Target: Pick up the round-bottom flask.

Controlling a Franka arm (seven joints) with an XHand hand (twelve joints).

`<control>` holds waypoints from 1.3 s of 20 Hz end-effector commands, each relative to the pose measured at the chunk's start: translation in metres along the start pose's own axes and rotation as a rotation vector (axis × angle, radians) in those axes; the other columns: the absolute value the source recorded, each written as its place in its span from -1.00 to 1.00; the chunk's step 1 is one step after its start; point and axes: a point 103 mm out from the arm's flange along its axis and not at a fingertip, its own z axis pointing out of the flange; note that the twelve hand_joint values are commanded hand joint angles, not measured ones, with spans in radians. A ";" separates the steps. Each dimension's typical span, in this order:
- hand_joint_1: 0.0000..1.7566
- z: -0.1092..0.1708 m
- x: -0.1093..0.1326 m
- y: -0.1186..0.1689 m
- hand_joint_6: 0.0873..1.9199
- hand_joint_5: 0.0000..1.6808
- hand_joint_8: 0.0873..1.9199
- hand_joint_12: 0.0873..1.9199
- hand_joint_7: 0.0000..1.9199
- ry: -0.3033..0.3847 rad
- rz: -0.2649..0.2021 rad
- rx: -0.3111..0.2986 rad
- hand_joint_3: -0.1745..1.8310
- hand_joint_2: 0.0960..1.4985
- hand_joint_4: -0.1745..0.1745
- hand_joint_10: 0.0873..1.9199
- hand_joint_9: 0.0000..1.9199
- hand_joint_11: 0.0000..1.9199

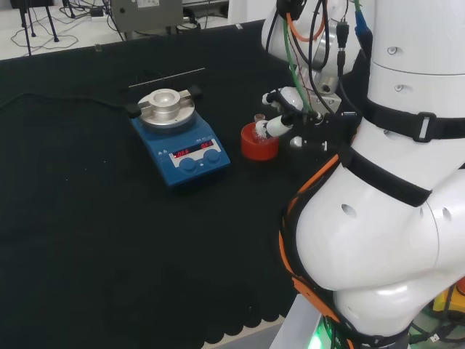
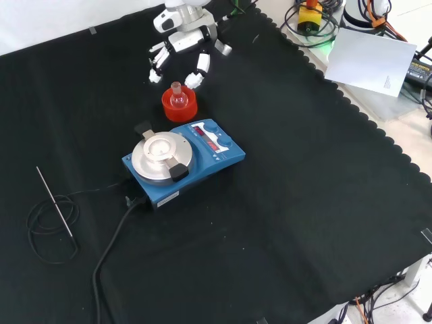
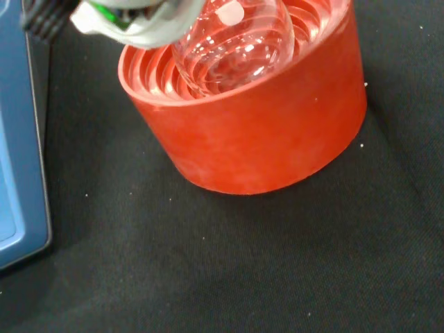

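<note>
We see the hand spread, fingers relaxed and holding nothing, poised just beyond the round-bottom flask; the flask sits upright in its red ribbed stand, neck free; being clear glass, we judge it light, slippery and breakable, best pinched at the neck, lifted straight; the blue hotplate stands just beside the stand; its cable and a thin probe lie well apart.

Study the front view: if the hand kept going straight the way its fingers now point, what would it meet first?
Most likely the round-bottom flask, seated in the red ribbed stand. The hand, open, points down-view at it. Depth is unclear, so the fingers might touch the stand's rim first.
</note>
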 end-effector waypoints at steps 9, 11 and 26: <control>0.00 0.009 0.004 0.011 -0.48 -0.29 -0.37 0.37 -0.57 0.039 0.016 -0.040 -0.16 -0.21 -0.43 -0.38 -0.40 -0.91; 0.00 0.010 0.005 0.012 -0.39 -0.32 -0.37 0.37 -0.56 0.041 0.013 -0.042 -0.16 -0.21 -0.43 -0.38 -0.39 -0.91; 0.01 0.016 0.007 0.020 -0.30 -0.32 -0.36 0.38 -0.56 0.018 0.010 -0.047 -0.15 -0.20 -0.44 -0.37 -0.38 -0.89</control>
